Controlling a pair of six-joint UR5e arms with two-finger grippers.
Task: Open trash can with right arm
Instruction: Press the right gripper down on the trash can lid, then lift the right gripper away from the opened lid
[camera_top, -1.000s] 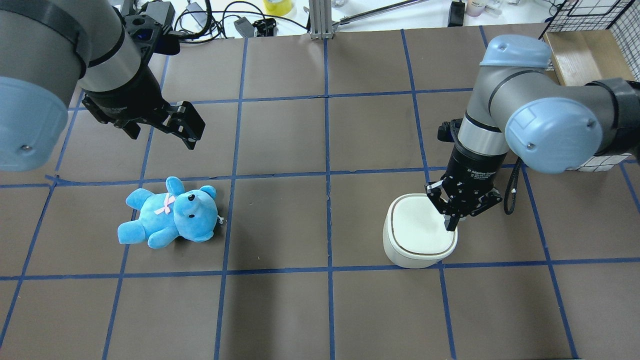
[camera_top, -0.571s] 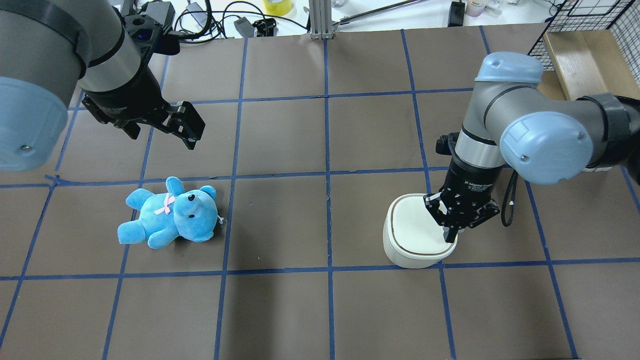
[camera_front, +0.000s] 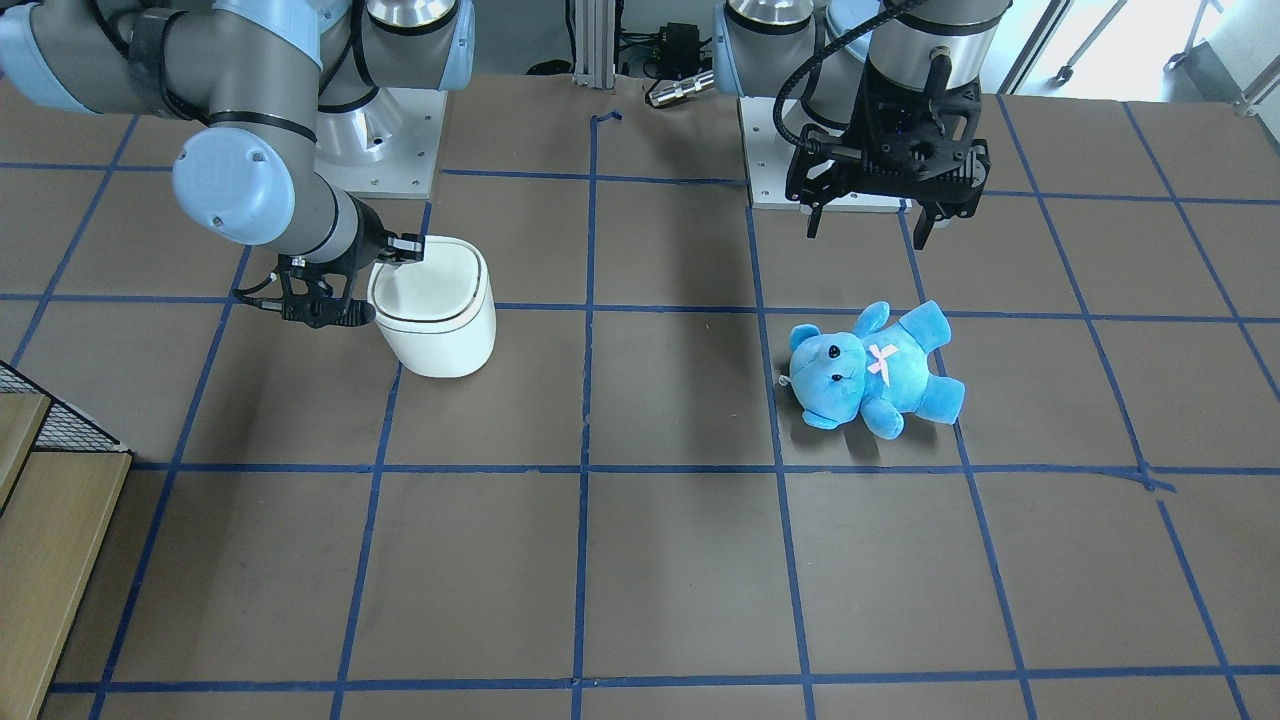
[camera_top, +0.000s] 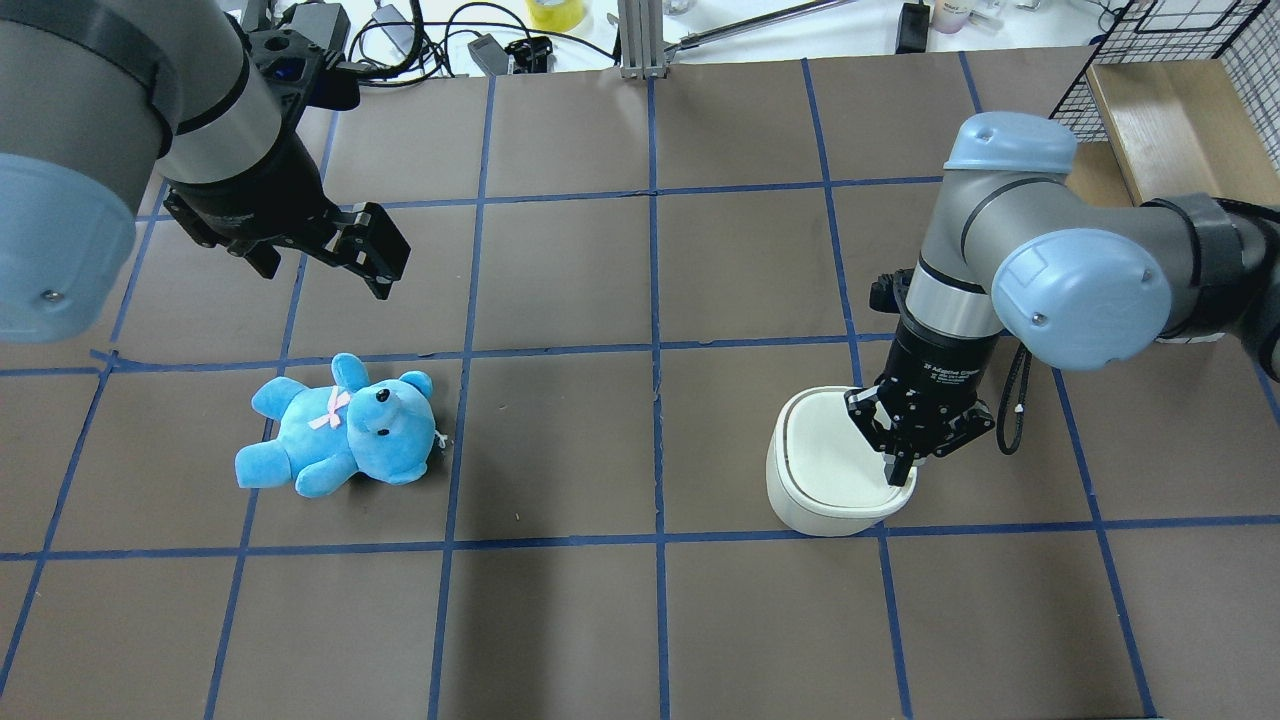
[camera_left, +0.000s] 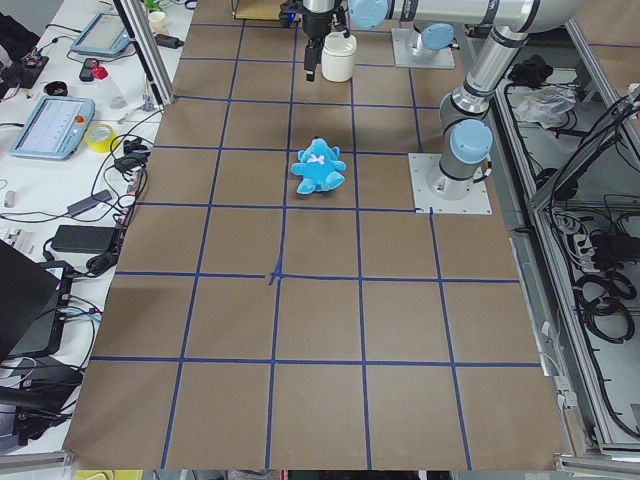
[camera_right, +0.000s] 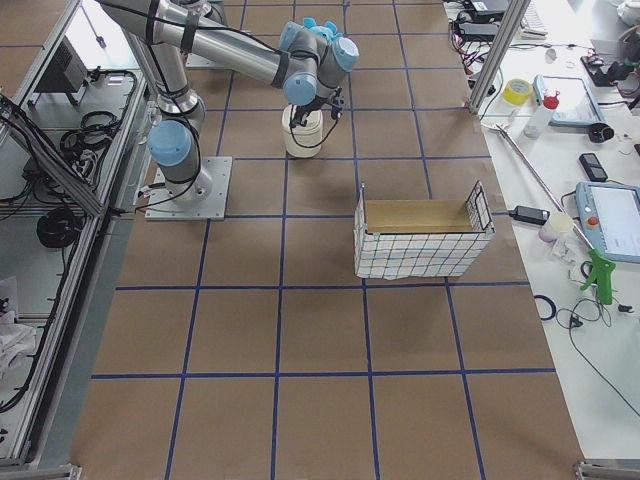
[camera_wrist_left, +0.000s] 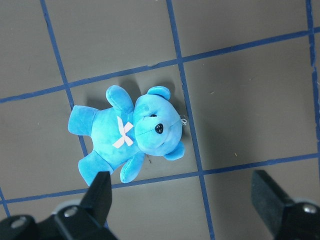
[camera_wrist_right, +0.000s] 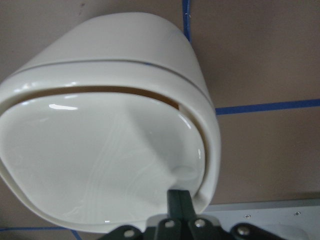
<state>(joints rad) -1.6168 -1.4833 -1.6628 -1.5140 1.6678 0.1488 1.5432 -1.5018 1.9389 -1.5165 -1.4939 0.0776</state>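
Note:
The white trash can (camera_top: 825, 465) stands on the brown mat, right of centre; it also shows in the front view (camera_front: 440, 320). My right gripper (camera_top: 899, 470) points down at a slant with its fingers shut together, tips on the lid's near right corner. In the right wrist view the fingertips (camera_wrist_right: 179, 199) touch the lid (camera_wrist_right: 100, 160), and a thin dark gap (camera_wrist_right: 115, 92) shows along the lid's far edge. My left gripper (camera_top: 320, 262) is open and empty, hovering above and behind a blue teddy bear (camera_top: 340, 425).
The teddy bear (camera_wrist_left: 130, 135) lies on its back on the left half of the mat. A wire basket with a wooden box (camera_top: 1170, 100) stands at the far right corner. Cables and small items (camera_top: 450, 40) lie beyond the mat's far edge.
My right gripper has moved a little toward the lid's near right corner and lower onto it. The left arm and the teddy bear have not moved.

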